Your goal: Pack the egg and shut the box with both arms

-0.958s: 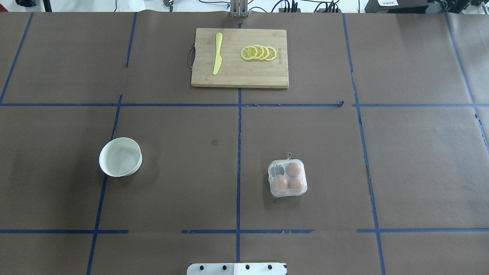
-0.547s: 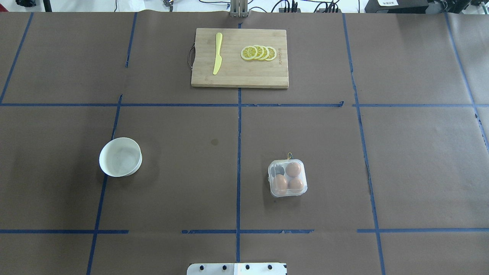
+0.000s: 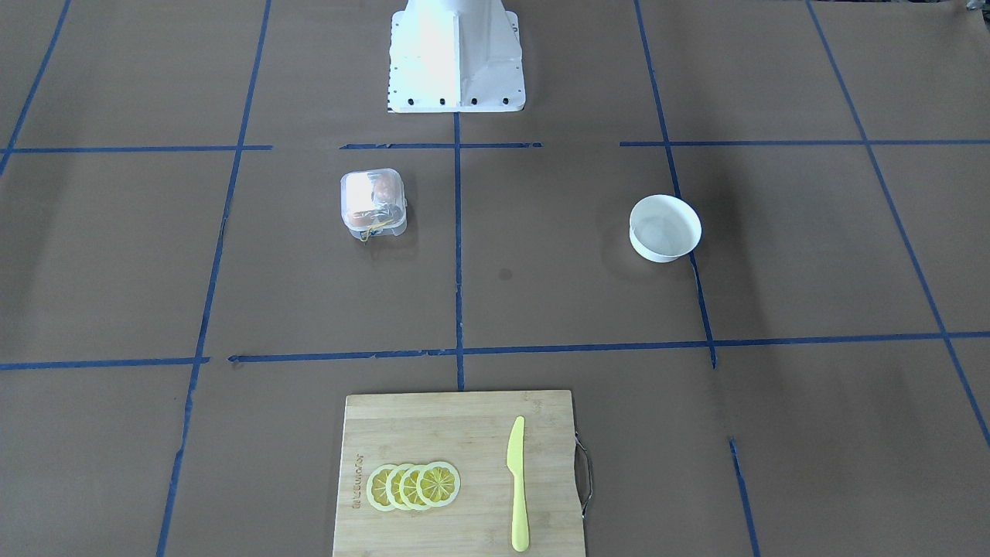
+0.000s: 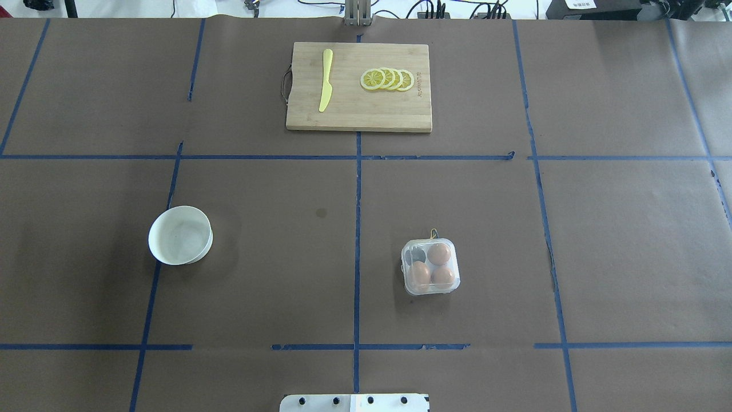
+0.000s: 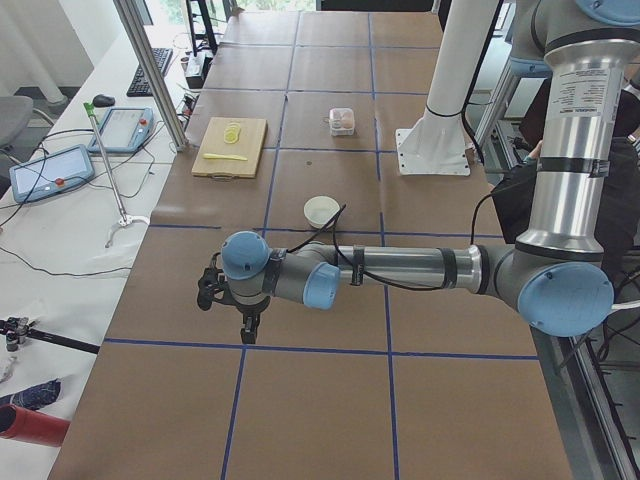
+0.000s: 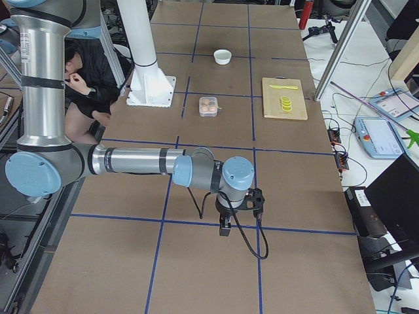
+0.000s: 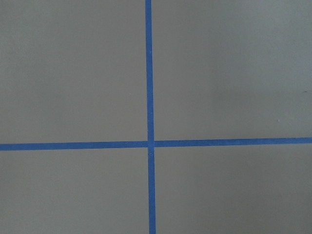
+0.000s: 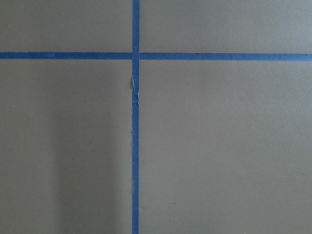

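Note:
The clear box (image 4: 430, 266) stands right of the table's middle line, and its lid seems to lie down over the cups. Three orange-brown eggs show inside it, one of them the egg (image 4: 439, 253) at the far right cup; the far left cup looks dark. A yellow string (image 4: 433, 233) sticks out at its far edge. The box also shows in the front view (image 3: 373, 203). Both arms are outside the overhead and front views. My left gripper (image 5: 246, 325) hangs over bare table far from the box, and so does my right gripper (image 6: 224, 226). I cannot tell whether either is open or shut.
A white bowl (image 4: 180, 235) stands empty on the left. A wooden cutting board (image 4: 359, 114) at the far middle holds a yellow knife (image 4: 326, 80) and lemon slices (image 4: 387, 79). The white base block (image 3: 455, 58) is at the near edge. Both wrist views show only brown paper and blue tape.

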`<state>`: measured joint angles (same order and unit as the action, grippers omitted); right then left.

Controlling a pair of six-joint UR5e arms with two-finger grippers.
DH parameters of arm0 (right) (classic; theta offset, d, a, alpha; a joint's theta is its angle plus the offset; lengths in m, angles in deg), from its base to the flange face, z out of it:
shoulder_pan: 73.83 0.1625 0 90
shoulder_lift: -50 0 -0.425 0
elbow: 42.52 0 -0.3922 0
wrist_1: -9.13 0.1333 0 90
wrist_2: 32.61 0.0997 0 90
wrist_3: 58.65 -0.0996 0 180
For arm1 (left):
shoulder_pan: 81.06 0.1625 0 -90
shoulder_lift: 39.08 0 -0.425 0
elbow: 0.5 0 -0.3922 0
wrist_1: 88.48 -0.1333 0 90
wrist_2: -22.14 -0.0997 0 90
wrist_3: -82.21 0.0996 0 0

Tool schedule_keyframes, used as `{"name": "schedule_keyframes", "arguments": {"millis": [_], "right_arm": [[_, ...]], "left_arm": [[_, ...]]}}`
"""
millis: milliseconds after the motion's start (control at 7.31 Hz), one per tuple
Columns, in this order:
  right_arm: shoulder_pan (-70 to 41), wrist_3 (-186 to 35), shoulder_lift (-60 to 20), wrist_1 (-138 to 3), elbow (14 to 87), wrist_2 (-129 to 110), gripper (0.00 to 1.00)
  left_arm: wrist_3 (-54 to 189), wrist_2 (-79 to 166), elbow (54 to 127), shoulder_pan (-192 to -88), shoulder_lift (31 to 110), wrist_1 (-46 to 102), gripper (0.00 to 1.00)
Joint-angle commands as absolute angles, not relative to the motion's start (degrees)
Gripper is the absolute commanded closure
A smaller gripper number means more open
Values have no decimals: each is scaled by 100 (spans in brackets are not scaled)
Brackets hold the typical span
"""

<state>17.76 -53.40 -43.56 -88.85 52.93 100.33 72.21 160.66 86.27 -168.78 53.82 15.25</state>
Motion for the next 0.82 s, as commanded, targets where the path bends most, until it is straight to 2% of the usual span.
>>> {"name": "schedule_keyframes", "arguments": {"millis": [0, 274, 684], "right_arm": [[1775, -5355, -4361, -8590, 5284, 10028, 0], [1775, -5391, -4370, -7844, 4943, 10028, 0], [1775, -5408, -4361, -7815, 4923, 10045, 0]], "left_arm": [[7228, 16066, 8633, -16878, 5382, 1532, 0], [7220, 16066, 8633, -16878, 5382, 1541, 0], [7220, 16066, 8625, -16878, 5382, 1541, 0]]}}
